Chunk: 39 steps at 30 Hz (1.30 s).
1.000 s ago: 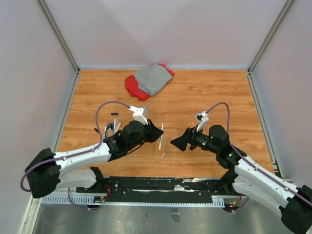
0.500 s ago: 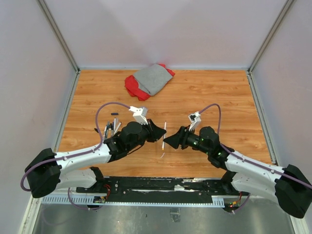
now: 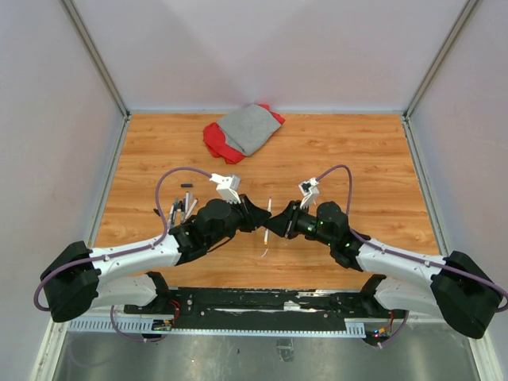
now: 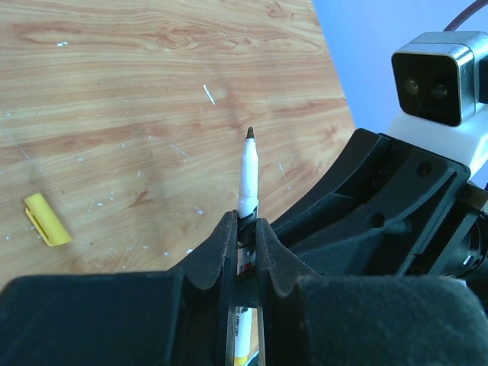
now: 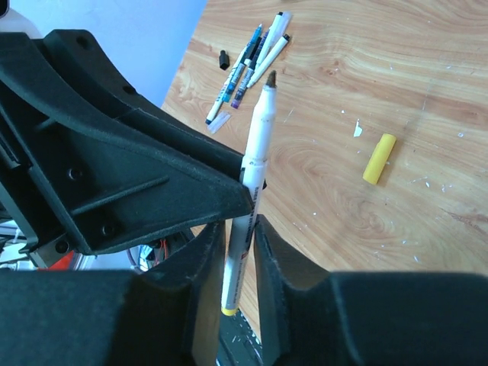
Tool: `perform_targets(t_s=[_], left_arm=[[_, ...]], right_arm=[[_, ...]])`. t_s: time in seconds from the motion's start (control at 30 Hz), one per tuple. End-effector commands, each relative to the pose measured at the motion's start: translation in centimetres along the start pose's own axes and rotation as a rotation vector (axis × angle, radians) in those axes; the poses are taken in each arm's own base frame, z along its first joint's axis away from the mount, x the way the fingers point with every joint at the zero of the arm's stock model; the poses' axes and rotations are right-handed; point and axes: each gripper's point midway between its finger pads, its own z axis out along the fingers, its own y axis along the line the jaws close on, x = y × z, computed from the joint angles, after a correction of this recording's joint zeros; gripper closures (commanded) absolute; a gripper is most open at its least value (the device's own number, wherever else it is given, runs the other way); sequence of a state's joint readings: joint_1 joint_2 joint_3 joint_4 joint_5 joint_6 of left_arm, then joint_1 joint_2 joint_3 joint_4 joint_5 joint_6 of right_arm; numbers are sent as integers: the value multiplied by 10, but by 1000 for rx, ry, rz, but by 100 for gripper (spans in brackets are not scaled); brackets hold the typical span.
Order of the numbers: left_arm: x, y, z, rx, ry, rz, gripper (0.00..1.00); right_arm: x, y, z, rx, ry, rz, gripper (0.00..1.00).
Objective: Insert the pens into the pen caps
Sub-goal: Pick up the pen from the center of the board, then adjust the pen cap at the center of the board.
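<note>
Left claw: our left claw [image 4: 242,229] is pinching a white pen [image 4: 248,171] at mid-barrel. The pen is off the surface [image 3: 357,151], with its bare dark tip pointing away.
Right claw: our right claw [image 5: 238,221] has swung in from the right and narrowed from a wide spread. Its fingers now flank the tail end of the same pen, but we cannot tell whether they press it yet.
Meaning: we judge this to be a handover or regrip, so that a cap can be met squarely. This pen has no cap on it yet.
Yellow cap: the yellow cap [image 5: 379,158] lies alone on the surface just beyond the claws. We think it suits this pen's yellow tail.
Other pens: the other pens [image 5: 252,61] lie bunched farther left, with a black cap [image 5: 223,59] beside them.
In the way: the two claws sit nose to nose, leaving little room around the barrel.
Far: the grey and red cloths [image 3: 242,131] lie well apart from the rest.
</note>
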<state>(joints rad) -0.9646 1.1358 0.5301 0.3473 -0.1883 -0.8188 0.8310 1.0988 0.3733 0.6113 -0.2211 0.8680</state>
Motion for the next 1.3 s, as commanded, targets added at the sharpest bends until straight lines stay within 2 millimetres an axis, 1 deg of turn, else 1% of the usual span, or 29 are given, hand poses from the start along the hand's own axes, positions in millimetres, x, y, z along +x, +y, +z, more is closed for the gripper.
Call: perform_targets(t_s=[0.0, 0.07, 0.23, 0.3, 0.33, 0.4, 0.43, 0.47, 0.57, 0.7, 0.83, 1.07, 1.27], left_arm=[[-4, -7, -2, 29, -24, -7, 99], [-5, -7, -3, 27, -28, -8, 99], [-8, -6, -5, 21, -37, -8, 98], [-9, -5, -5, 8, -39, -4, 92], [-10, -4, -6, 2, -42, -3, 86], [-12, -2, -7, -16, -48, 5, 69], [-13, 0, -8, -27, -50, 9, 64], [-15, 2, -8, -43, -52, 15, 60], [-17, 10, -10, -97, -46, 46, 55], [-15, 30, -14, -211, -22, 95, 49], [-11, 52, -17, -327, -4, 117, 46], [8, 75, -10, -450, 75, 130, 46], [20, 90, -1, -548, 127, 135, 46]], right_arm=[[-12, 24, 5, -75, -25, -16, 80], [-11, 21, 5, -66, -20, -14, 83], [-7, 17, 5, -47, -8, -14, 99], [-6, 14, 4, -28, -1, -23, 99], [-7, 12, 4, -17, 0, -33, 99], [-5, 6, 2, 11, 10, -51, 99], [-5, 4, 0, 25, 13, -62, 100], [-4, 0, -2, 44, 21, -73, 100], [-1, -13, -9, 110, 39, -113, 99], [3, -33, -25, 211, 64, -181, 100], [2, -48, -44, 303, 87, -264, 100], [-5, -74, -79, 469, 97, -349, 99], [-7, -74, -100, 508, 107, -360, 99]])
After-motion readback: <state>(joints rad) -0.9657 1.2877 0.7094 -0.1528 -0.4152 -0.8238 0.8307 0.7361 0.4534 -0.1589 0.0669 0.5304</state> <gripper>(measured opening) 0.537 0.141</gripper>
